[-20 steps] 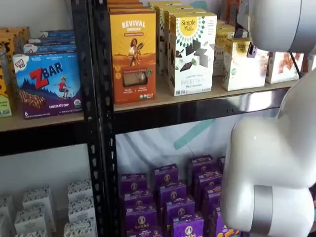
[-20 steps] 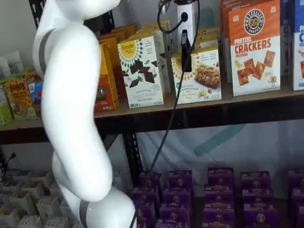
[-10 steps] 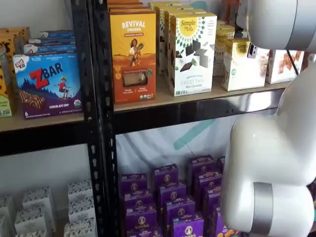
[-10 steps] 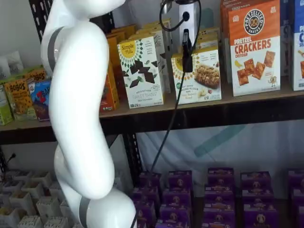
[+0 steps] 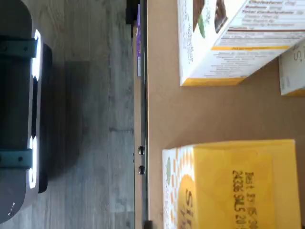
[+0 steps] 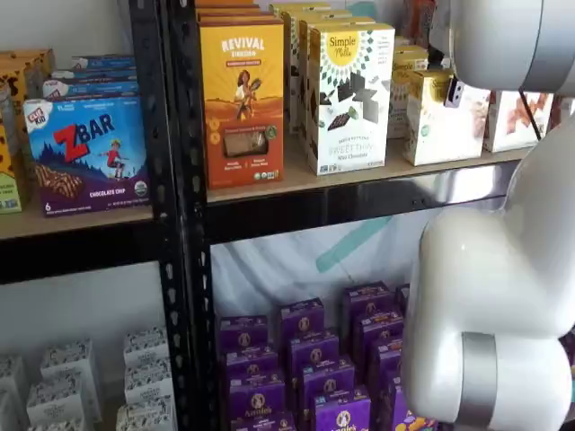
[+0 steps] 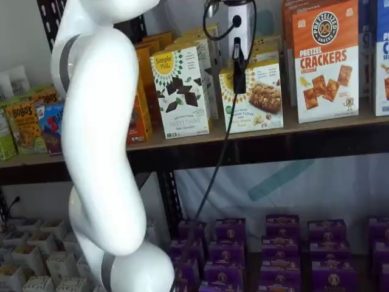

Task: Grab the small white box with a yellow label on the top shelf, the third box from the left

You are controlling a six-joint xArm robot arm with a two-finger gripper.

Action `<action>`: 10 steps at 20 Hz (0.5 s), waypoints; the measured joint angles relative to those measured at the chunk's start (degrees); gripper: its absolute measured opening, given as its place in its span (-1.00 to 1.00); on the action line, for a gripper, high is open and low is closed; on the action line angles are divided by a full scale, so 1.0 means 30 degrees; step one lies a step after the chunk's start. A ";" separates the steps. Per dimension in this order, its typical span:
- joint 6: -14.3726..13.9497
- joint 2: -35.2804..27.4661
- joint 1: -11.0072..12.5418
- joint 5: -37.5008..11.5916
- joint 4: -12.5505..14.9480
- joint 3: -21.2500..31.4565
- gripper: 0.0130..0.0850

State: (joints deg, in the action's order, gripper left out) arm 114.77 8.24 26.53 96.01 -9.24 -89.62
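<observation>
The small white box (image 7: pixel 258 97), with a yellow round label and a snack picture, stands on the top shelf (image 7: pixel 316 128) to the right of a taller white box with a dark geometric pattern (image 7: pixel 182 91). It also shows in a shelf view (image 6: pixel 442 121). My gripper (image 7: pixel 239 85) hangs from above at the box's front top edge. Only one black finger shows, side-on, with a cable beside it, so I cannot tell open from shut. In the wrist view the box's yellow top (image 5: pixel 233 186) lies on the tan shelf board (image 5: pixel 190 114).
An orange Revival box (image 6: pixel 241 90) and an orange-and-white pretzel cracker box (image 7: pixel 325 61) flank the white boxes. The white arm (image 7: pixel 97 140) fills much of both shelf views (image 6: pixel 503 296). Purple boxes (image 7: pixel 279 243) fill the lower shelf. The shelf's black front rail (image 7: pixel 273 149) runs below.
The arm's white links have shifted slightly. The black finger stays at the small white box's top front, barely lower than before.
</observation>
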 joint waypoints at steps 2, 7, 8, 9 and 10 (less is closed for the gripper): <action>0.0022 0.0091 0.0018 -0.0072 -0.0007 0.0106 0.33; 0.0082 0.0272 0.0072 -0.0176 0.0003 0.0300 0.22; 0.0093 0.0311 0.0084 -0.0202 -0.0011 0.0343 0.11; 0.0101 0.0344 0.0090 -0.0236 -0.0019 0.0381 0.00; 0.0107 0.0366 0.0094 -0.0260 -0.0017 0.0406 0.00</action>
State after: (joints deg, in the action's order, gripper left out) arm 115.10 9.34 26.81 95.23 -9.29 -88.41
